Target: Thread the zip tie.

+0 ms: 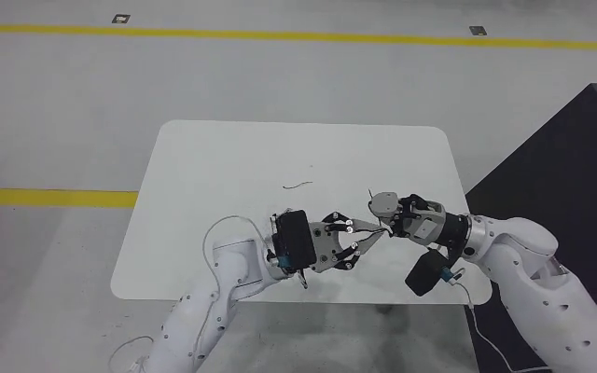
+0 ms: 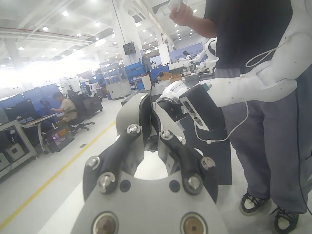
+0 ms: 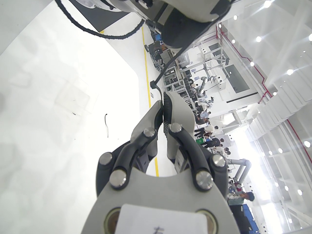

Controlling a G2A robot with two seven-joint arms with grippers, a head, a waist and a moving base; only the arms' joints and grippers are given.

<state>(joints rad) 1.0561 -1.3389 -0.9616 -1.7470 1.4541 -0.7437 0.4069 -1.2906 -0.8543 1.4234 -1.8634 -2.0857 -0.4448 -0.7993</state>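
Two grippers meet tip to tip above the white table (image 1: pixel 233 158), toward its near right side; right gripper (image 3: pixel 161 105) pinched tight on the black zip tie (image 3: pixel 157 91), with a small knob, probably the head, just past its fingertips; left gripper (image 2: pixel 147 104) closed to a narrow gap, thin strap rising from it; strap runs gripper to gripper, so threading likely means a short push along that line; loose dark strand (image 1: pixel 298 184) lies well apart.

Over the near right part of the table (image 1: pixel 215 168), the left gripper (image 2: pixel 149 113) and the right gripper (image 3: pixel 162 101) meet tip to tip with the zip tie (image 3: pixel 156 87) between them, while a loose strip (image 1: pixel 298 184) lies on the table behind them, farther left and well apart.
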